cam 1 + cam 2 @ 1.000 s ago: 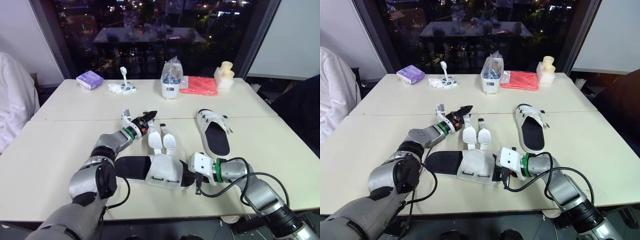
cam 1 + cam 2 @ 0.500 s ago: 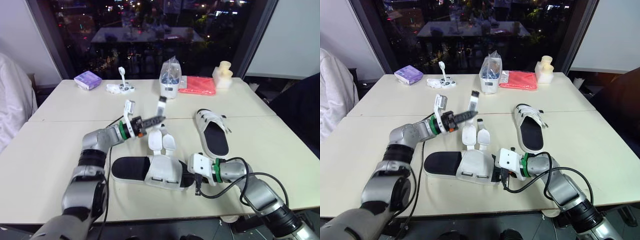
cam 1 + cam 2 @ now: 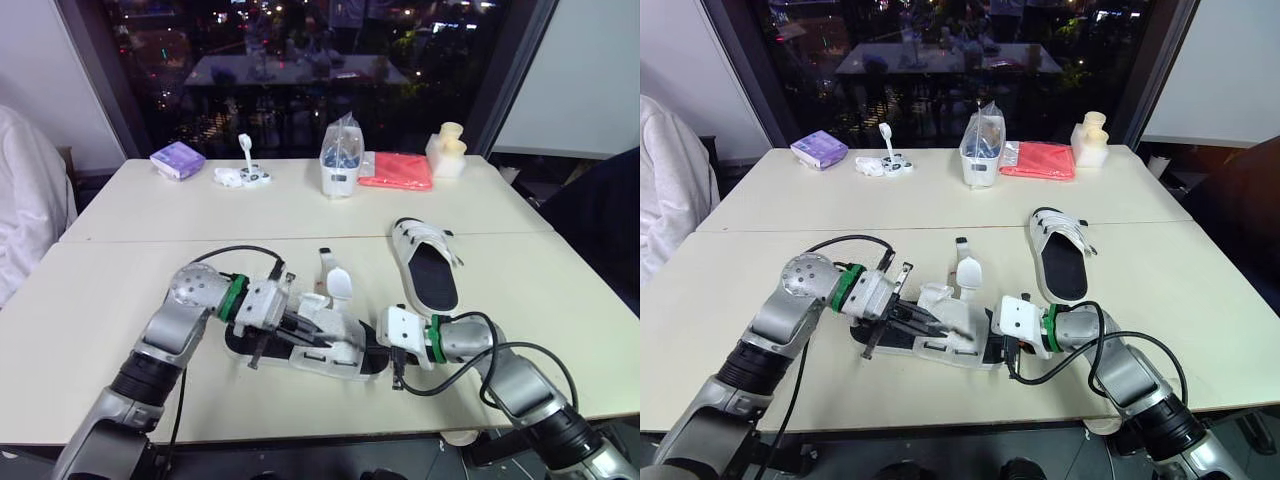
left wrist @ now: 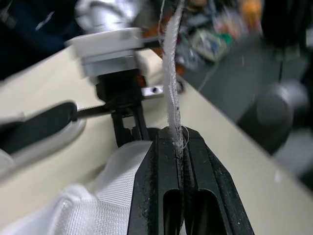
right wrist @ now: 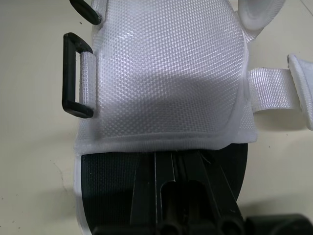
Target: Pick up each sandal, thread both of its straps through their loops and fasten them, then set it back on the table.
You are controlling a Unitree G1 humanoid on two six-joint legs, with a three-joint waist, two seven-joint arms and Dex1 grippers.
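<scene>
A white sandal with a black sole [image 3: 300, 345] lies near the table's front edge. My left gripper [image 3: 303, 327] sits over its white upper [image 4: 73, 210], shut on a white strap [image 4: 171, 73] that is folded across the upper. A second strap [image 3: 335, 282] stands up behind it. My right gripper [image 3: 380, 345] is shut on the end of the black sole [image 5: 112, 186], just below the upper [image 5: 166, 73] and its black loop [image 5: 73, 73]. The other sandal [image 3: 425, 262] lies flat to the right, straps across it.
Along the far side stand a purple pack [image 3: 178, 158], small white items [image 3: 245, 172], a clear bag with a container [image 3: 342, 160], a red cloth [image 3: 398, 170] and a cream object [image 3: 450, 148]. A white [image 3: 25, 200] cloth hangs at the left edge.
My left gripper has swung from behind the sandal to over its upper, carrying the strap across. The right gripper has stayed put.
</scene>
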